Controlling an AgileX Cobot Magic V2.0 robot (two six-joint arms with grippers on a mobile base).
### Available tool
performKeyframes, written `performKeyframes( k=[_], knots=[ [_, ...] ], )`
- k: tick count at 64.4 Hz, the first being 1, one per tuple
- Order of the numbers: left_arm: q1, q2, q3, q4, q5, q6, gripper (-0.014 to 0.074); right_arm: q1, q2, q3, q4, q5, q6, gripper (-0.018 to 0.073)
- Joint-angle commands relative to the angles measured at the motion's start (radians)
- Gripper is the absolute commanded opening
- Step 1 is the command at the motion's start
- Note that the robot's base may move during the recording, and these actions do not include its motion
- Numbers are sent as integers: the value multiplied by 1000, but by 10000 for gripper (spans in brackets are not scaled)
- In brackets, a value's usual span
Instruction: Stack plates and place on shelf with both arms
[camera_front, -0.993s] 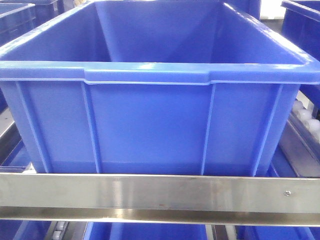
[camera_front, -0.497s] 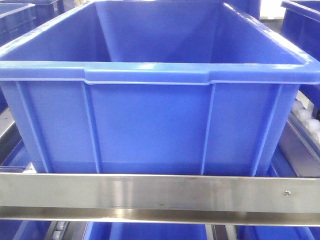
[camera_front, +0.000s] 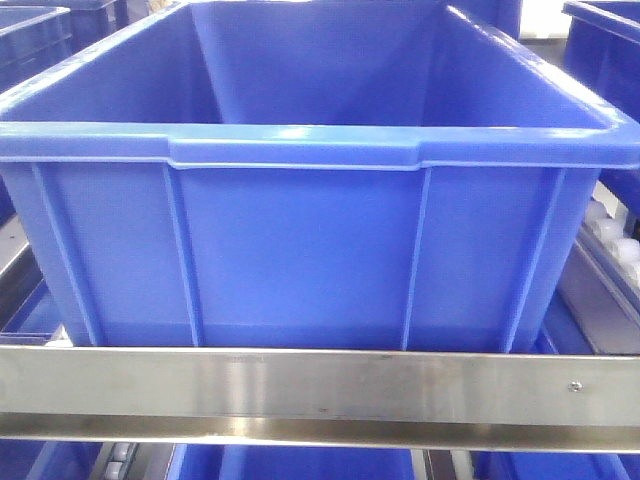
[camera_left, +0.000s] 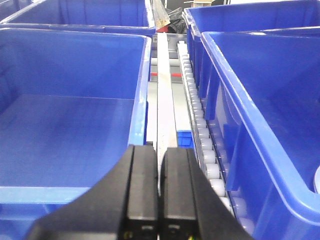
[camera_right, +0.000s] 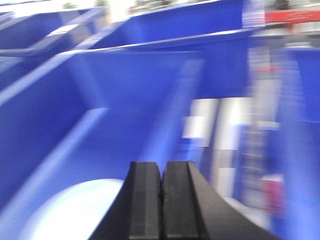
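Note:
A pale bluish-white plate (camera_right: 70, 212) lies on the floor of a blue crate (camera_right: 125, 100), low and left in the blurred right wrist view. My right gripper (camera_right: 161, 167) is shut and empty, above the plate's right edge. My left gripper (camera_left: 159, 150) is shut and empty, above a steel rail (camera_left: 165, 95) of the shelf between two blue crates. A pale sliver (camera_left: 316, 180) shows at the right edge inside the right crate; I cannot tell what it is. The shelf's brushed front rail (camera_front: 320, 385) crosses the front view. No gripper or plate shows there.
A large blue crate (camera_front: 300, 250) fills the front view behind the rail. In the left wrist view a crate (camera_left: 70, 115) is on the left and another (camera_left: 265, 110) on the right. A white roller track (camera_left: 200, 130) runs between them.

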Motion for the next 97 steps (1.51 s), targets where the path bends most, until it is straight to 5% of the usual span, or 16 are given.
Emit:
performKeyframes(
  k=[1,11,49,97],
  knots=[
    [-2,14,-38,-2,-76,-4,80,-74,-64,4,-9,-50,-10,57],
    [-2,14,-38,-2,-76,-4,80,-162,-213,113,-9,13,-10,57],
    [-2,14,-38,-2,-76,-4,80,-164,-501,431,-13,-3,-10,57],
    [-2,14,-38,-2,-76,-4,80,-160,-502,431,-72,-77,52,57]
  ],
)
